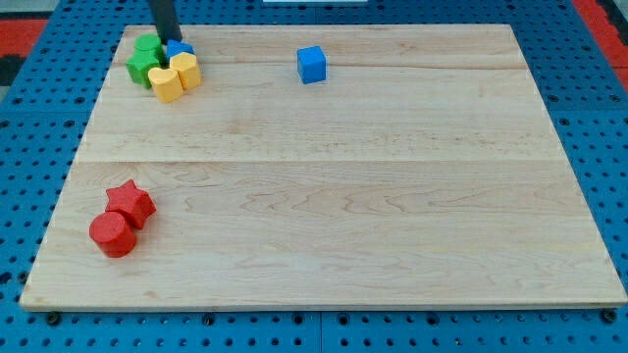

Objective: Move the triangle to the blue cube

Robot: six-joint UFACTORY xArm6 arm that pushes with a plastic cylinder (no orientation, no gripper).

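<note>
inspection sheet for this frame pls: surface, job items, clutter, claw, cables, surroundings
Surface: pale wooden board, flat, no marks seen.
Job's things: blue triangle at the view's top left, packed against the green and yellow blocks; blue cube alone to the view's right of it, well apart.
Clutter: two green blocks and two yellow blocks, shapes unclear, clustered by the triangle; red star touching red cylinder at the view's lower left.
Claw: none fitted; my tip sits at the triangle's left edge, by the green blocks.
Cables: nothing seen.
Surroundings: blue perforated base around the board; red patches in the top corners.
</note>
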